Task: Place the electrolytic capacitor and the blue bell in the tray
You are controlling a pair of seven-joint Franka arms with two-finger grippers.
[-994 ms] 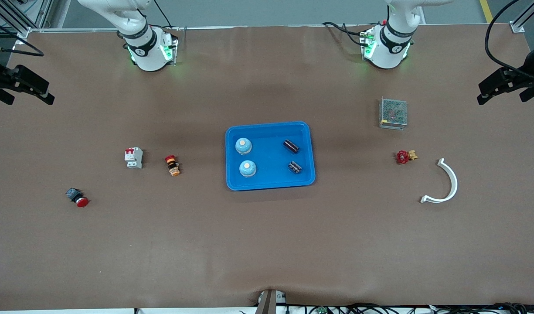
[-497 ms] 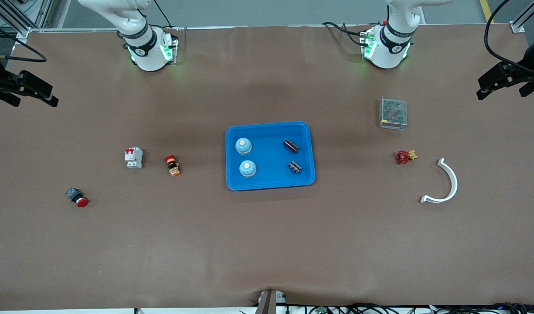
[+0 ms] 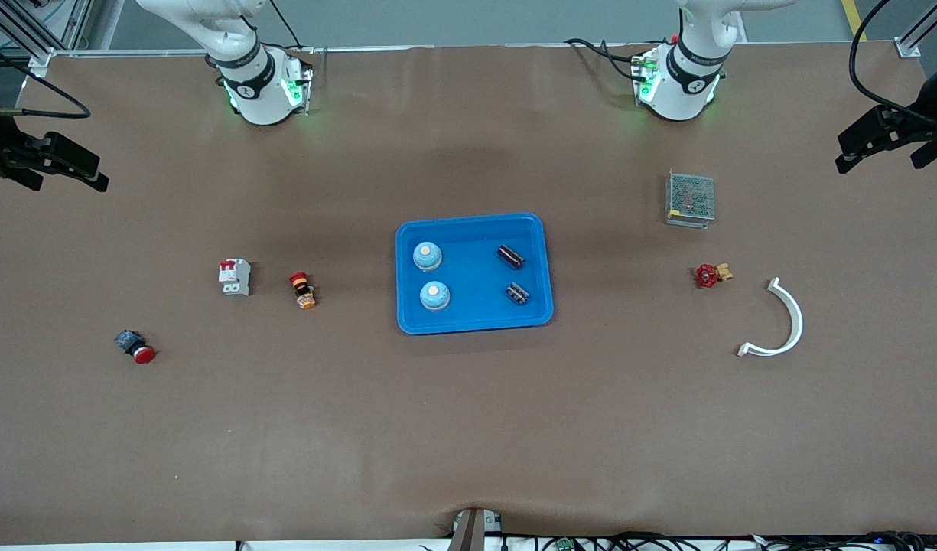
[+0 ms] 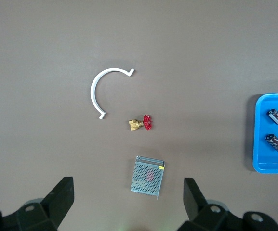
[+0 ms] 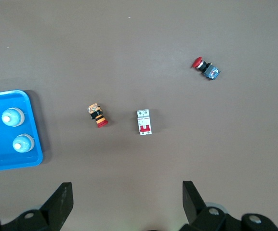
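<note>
- Front view: the tray (image 3: 473, 325) sits mid-table, holding two bells (image 3: 434, 295) and two capacitors (image 3: 518, 292).
- The left gripper (image 3: 870, 143) and right gripper (image 3: 64, 163) hang over opposite table ends, both spread wide, empty.

A bright blue tray (image 3: 473, 223) sits on a plain brown table (image 3: 468, 428), holding two pale blue bells (image 3: 427, 255) with cream tops and two black capacitors (image 3: 511, 256) with grey markings. Between the left gripper's black fingers (image 4: 61, 199) show a silver mesh box (image 4: 147, 176), a red-and-brass valve (image 4: 140, 123) and a white curved strip (image 4: 98, 89). Between the right gripper's black fingers (image 5: 59, 204) show a white breaker with red switches (image 5: 144, 121), a red, black and orange button (image 5: 98, 115) and a red-capped blue-grey button (image 5: 205, 68).
</note>
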